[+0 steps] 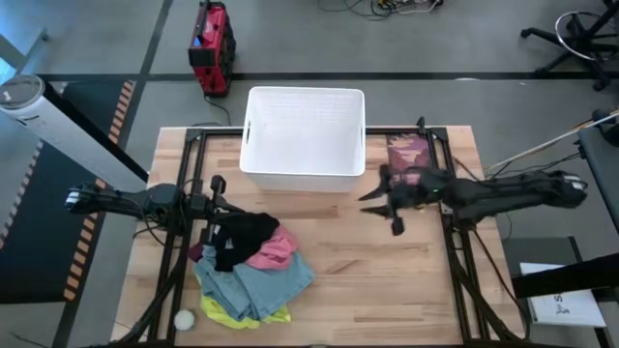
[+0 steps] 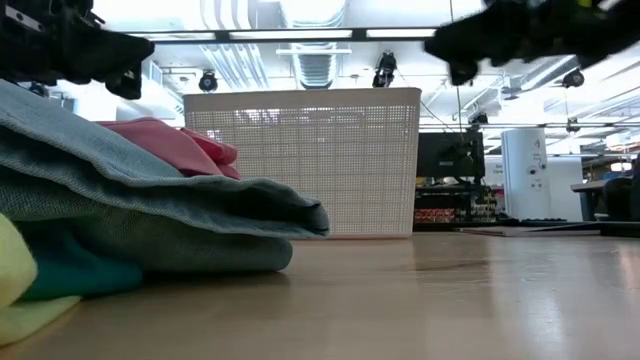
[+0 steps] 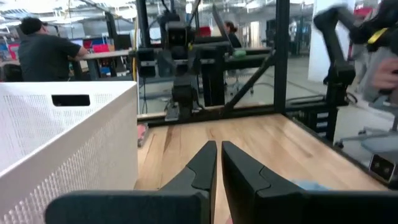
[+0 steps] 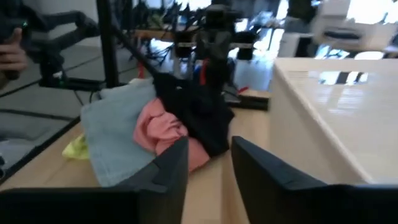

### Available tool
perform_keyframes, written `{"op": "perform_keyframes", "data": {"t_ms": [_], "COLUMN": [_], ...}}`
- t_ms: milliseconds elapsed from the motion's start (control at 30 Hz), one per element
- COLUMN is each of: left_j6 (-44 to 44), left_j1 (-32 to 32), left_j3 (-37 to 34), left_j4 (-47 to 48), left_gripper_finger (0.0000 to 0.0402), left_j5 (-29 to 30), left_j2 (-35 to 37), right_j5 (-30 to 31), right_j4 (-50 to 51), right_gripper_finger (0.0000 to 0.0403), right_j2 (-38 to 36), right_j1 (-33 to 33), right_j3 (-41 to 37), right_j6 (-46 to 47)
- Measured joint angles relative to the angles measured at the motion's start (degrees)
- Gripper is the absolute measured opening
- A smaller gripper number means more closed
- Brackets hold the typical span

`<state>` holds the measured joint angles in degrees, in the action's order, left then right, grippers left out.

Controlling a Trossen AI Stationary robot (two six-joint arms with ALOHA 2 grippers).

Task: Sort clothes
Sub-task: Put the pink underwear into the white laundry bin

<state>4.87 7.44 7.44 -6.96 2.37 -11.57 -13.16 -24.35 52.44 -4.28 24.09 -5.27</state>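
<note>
though heaped, clothes (image 1: 250, 269) rumpled: black over pink, denim, yellow.

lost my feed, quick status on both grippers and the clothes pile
Left gripper shut, above the black garment atop the clothes pile. Right gripper open, empty, beside the white basket. Nothing blocking.

Clothes (image 2: 130, 215) heaped left foreground; white basket (image 2: 320, 160) behind.

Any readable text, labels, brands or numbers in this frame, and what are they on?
Nothing can be read.
Paper sheet beside the table: dark marks, too small to read.
Red case on the floor: no legible label.
White basket and clothes: no print visible.
</note>
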Motion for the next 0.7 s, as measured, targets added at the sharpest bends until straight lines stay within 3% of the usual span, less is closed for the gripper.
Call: {"op": "perform_keyframes", "data": {"t_ms": [200, 400, 700], "left_j6": [0.42, 0.26, 0.23], "left_j1": [0.02, 0.02, 0.02], "left_j3": [0.0, 0.0, 0.0], "left_j4": [0.53, 0.56, 0.55], "left_gripper_finger": [0.0011, 0.0011, 0.0011], "left_j5": [-0.02, -0.02, 0.0], "left_j2": [-0.15, -0.27, -1.04], "right_j5": [1.67, 1.77, 1.78], "right_j4": [-8.14, -8.89, -7.35], "right_gripper_finger": [0.0185, 0.023, 0.0265], "right_j2": [18.71, 34.0, 47.91], "right_j1": [5.31, 8.8, 9.6], "right_j3": [7.63, 17.83, 29.84], "right_j6": [-0.76, -0.69, 0.57]}}
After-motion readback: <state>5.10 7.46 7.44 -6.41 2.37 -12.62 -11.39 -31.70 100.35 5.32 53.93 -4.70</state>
